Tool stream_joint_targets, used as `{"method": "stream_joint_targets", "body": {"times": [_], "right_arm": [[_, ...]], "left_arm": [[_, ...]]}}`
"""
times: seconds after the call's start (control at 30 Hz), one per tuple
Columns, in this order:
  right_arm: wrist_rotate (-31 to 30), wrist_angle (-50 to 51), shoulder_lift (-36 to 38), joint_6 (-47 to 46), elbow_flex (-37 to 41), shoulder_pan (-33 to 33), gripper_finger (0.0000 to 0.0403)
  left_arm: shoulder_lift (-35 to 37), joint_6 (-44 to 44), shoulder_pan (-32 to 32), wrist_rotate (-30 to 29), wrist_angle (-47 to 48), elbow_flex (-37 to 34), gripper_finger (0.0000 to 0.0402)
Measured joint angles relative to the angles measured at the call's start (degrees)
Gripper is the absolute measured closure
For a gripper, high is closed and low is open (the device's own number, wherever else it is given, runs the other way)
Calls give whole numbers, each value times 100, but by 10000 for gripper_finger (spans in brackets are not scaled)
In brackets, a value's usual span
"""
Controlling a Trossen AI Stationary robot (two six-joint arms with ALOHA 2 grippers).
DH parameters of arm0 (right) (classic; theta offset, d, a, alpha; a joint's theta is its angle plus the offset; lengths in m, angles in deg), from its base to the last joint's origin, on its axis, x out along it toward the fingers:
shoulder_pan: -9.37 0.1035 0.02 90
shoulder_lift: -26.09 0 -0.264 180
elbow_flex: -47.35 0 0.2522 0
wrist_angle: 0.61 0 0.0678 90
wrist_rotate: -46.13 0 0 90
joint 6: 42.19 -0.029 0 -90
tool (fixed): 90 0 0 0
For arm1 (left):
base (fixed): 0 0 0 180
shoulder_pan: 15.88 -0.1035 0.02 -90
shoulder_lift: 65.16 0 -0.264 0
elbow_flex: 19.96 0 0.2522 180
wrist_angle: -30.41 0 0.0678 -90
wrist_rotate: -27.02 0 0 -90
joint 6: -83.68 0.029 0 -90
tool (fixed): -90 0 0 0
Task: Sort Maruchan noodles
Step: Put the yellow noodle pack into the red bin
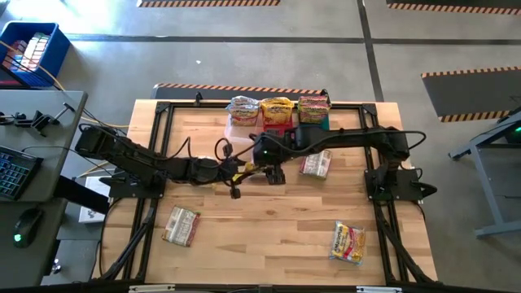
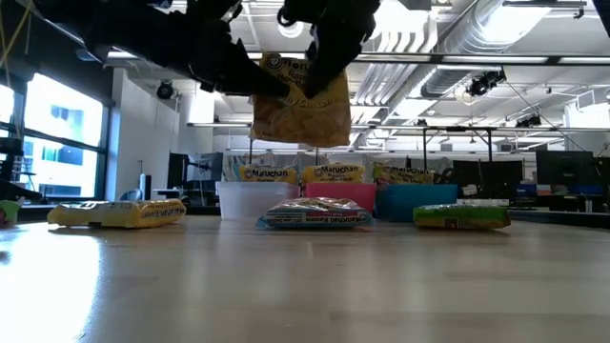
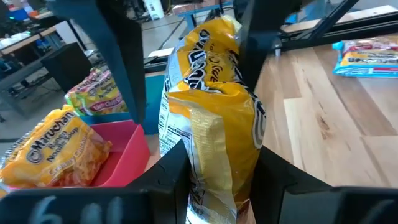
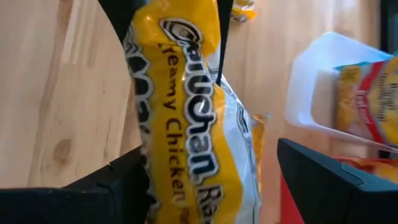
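We held a yellow Maruchan packet [image 3: 211,118] in the air just in front of the red bin [image 3: 121,155]. Our left gripper [image 3: 214,171] was clamped on its upper part. Our right gripper [image 4: 208,180] stood spread wide around the same packet, fingers [image 4: 323,180] clear of it.

"Maruchan" on the packets in the bins [image 2: 269,174]; "Creamy Chicken" on the yellow held packet [image 4: 186,118].
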State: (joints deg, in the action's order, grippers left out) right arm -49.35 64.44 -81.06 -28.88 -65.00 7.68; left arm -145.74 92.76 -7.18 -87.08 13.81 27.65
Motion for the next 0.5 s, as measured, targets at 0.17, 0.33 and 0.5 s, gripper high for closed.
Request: {"method": "stream_joint_targets", "body": {"times": [0.17,0.33,0.5], "right_arm": [[285,-16,-90,24,2,-61,118],[299,-15,-108,28,2,-67,154],[301,-68,-108,201,4,-67,210]], "left_arm": [[0,-143,-117,161,5,0,301],[0,-292,-234,160,1,0,300],[0,-361,-274,157,-1,0,295]]}}
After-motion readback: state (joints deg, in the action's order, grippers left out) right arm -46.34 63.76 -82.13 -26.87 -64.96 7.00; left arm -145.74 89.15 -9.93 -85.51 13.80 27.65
